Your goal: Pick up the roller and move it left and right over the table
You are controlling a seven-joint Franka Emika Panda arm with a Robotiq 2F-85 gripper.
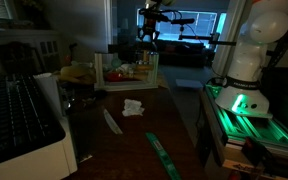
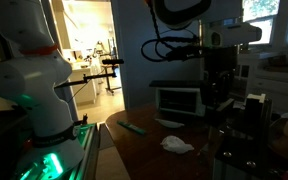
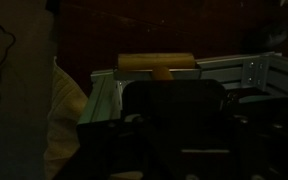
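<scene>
A: How much room does the table [image 1: 134,135] give?

B: In an exterior view its dark top runs long and narrow. A white toaster oven stands along one long edge, and the other drops off open toward the robot base [image 1: 246,60]. Bare wood shows down the middle, between the loose items.

A: What is lying there?

B: A crumpled tissue [image 1: 132,107], a pale strip [image 1: 112,122] just nearer the camera, and a green strip [image 1: 162,155] close to the near end, all apart from each other. The far end is crowded by a white crate [image 1: 129,72] full of small things.

A: Where is the gripper?

B: The gripper [image 1: 149,38] hangs above that far end, over the crate. In both exterior views it is a dark shape [image 2: 216,100] – its two fingers can be made out in one of them.

A: And the roller?

B: The wrist view shows it most clearly. The roller [image 3: 156,63] is a tan bar with a short stem, lying crosswise just ahead of the gripper [image 3: 172,95] at the crate's pale rim [image 3: 244,68]. A yellowish cloth [image 3: 69,110] lies beside it. Whether the fingers grip the stem or stand apart from it cannot be told, because the picture is too dark.

A: Does anything show only from the side?

B: The white toaster oven stands on the table.
</scene>
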